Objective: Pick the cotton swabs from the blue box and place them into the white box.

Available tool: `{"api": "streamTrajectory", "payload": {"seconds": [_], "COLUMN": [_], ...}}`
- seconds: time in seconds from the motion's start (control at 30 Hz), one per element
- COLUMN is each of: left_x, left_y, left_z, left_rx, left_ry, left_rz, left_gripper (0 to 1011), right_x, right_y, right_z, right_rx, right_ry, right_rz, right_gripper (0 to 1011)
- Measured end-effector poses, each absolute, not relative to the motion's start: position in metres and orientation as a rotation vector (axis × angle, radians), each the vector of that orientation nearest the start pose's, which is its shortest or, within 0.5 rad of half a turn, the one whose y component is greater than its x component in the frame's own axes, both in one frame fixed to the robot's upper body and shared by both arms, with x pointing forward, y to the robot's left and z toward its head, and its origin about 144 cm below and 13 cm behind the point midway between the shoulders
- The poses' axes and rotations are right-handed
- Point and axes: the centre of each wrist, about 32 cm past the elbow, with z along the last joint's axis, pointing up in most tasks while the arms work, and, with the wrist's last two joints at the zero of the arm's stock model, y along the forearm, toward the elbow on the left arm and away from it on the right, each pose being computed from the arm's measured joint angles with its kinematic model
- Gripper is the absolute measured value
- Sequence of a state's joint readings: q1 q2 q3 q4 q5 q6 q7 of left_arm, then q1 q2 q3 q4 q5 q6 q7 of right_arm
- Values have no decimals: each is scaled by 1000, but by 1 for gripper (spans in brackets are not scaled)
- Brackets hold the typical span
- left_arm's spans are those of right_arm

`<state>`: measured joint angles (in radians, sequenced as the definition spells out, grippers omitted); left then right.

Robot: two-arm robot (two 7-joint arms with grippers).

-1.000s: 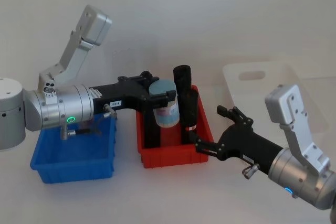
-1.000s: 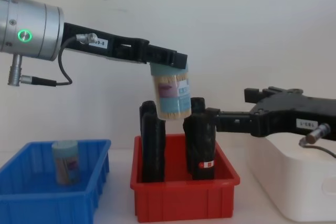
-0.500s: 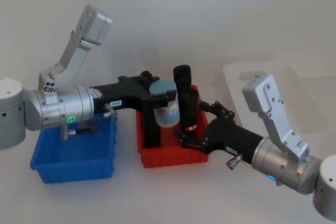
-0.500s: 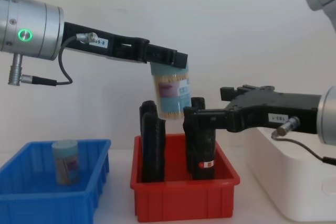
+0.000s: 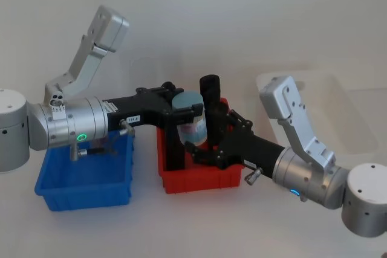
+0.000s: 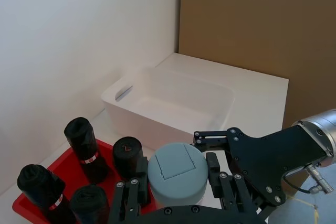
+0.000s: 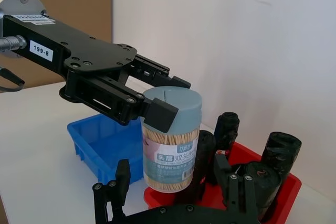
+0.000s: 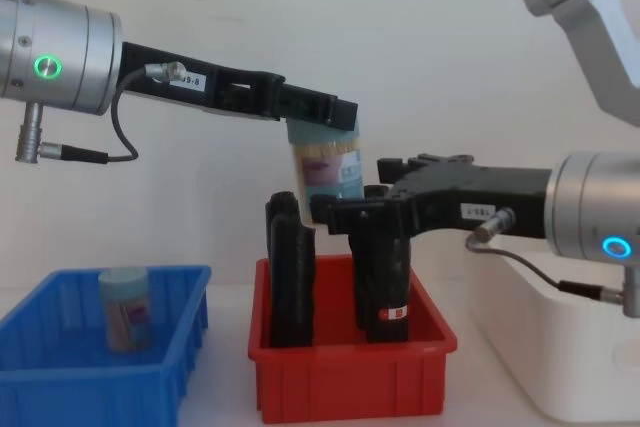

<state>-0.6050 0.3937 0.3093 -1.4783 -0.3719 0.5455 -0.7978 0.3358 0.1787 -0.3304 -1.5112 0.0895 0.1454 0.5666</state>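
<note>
- Your left gripper (image 8: 320,112) was clamped on the lid end of one cotton swab jar (image 7: 170,145). The jar hung upright beneath it, its body left bare.
- Directly under that gripper sat the red bin (image 8: 350,382) with its black rolls (image 8: 290,267). The jar hung clear above the bin floor, level with the roll tops.
- Your right gripper (image 5: 210,136) reached in from the opposite side, jaws apart. Its fingers (image 7: 122,179) flanked the lower half of the jar, one on each side. I could not see them touching the plastic.
- Judgement: this read as a handover in mid-air. The high grip on the lid looked deliberate, since it left the label zone free for the second gripper.
- The white box (image 8: 560,347) lay behind the right gripper, on its arm's side. It was well apart from the left gripper, which likely explained the pass between arms.
- The blue box (image 8: 100,387) lay back beneath the left arm, behind its gripper. A second jar (image 8: 125,309) stood upright inside it, not yet picked.
- Next move, as I judged it: close the right jaws on the jar body before you release the lid.
- Risk noted: the black rolls stood close beside the right fingers. A low or skewed closure could catch a roll instead of the jar.
</note>
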Motion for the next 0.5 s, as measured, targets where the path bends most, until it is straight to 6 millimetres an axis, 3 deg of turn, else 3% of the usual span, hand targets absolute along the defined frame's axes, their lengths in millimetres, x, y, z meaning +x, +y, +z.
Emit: {"api": "streamTrajectory", "payload": {"seconds": [0.3, 0.5], "left_x": [582, 582], "left_y": [262, 262], "left_z": [1332, 1332], "left_rx": [211, 211], "left_ry": [69, 69], "left_rz": [578, 578], "left_gripper": [669, 669], "right_x": [547, 554], "right_y": [-171, -166], "right_z": [1230, 1231], "right_rx": [-122, -133], "right_ry": [-171, -173], "right_rz": [-686, -671], "right_gripper": [996, 862]}}
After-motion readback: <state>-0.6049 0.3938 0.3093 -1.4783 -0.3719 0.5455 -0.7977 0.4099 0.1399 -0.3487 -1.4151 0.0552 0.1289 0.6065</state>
